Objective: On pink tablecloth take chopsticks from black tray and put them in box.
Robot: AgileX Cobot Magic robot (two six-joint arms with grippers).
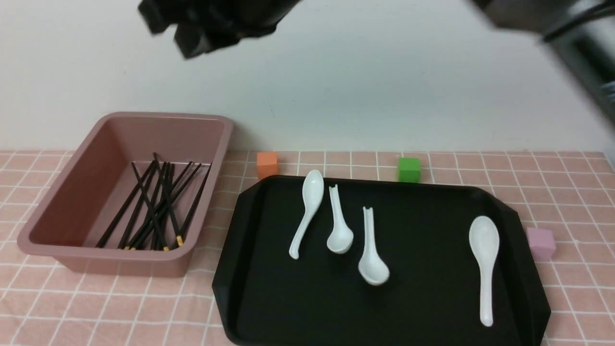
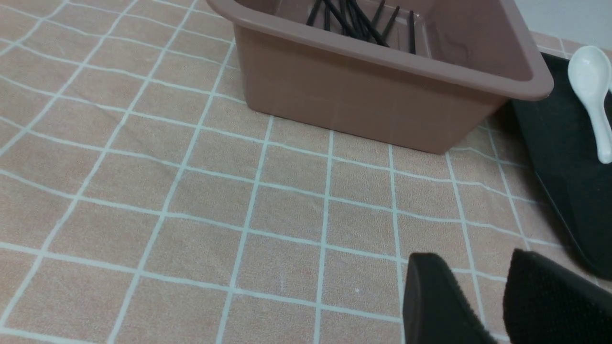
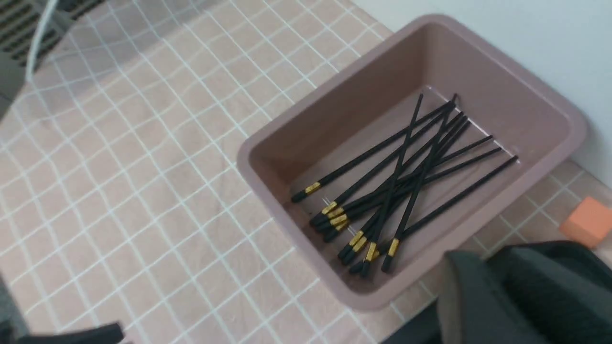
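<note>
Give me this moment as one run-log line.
chopsticks: in box | black tray: four white spoons, no chopsticks | left tool: open, empty | right tool: closing, empty

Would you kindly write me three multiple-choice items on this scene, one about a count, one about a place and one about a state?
1. How many spoons lie on the tray? A two; B four; C six.
2. Where are the chopsticks? A on the tray; B in the box; C standing in a cup.
3. The left gripper is: A open and empty; B shut on a spoon; C shut on a cube.
Answers: 1 B, four white spoons show on the black surface; 2 B, all the sticks lie inside it; 3 A, the cloth shows between its fingers.
</note>
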